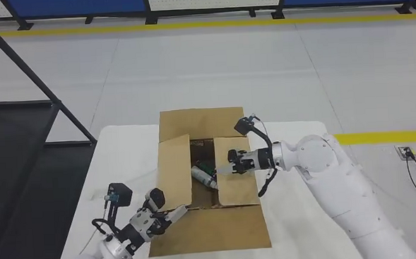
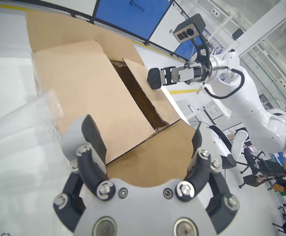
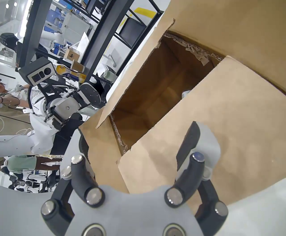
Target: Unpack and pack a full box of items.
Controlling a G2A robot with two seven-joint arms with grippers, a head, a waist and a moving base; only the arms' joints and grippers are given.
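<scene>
Table (image 1: 121, 162) first: white, it carries the cardboard box (image 1: 193, 123), which stands near the middle with its front flap (image 1: 213, 232) folded out flat. We see the left flap (image 1: 173, 170) raised, while the right flap (image 1: 237, 181) lies partly over the opening. Our right gripper (image 1: 232, 163) sits at that flap's inner edge, fingers spread wide and gripping nothing. Our left gripper (image 1: 166, 206) hangs by the box's near left corner, likewise spread wide and empty. In the gap between the flaps lies a green-and-white bottle-like item (image 1: 203, 176). We judge that we are at the opening step, unpacking not yet begun. Next, the right flap needs folding outward so the items can be reached.
</scene>
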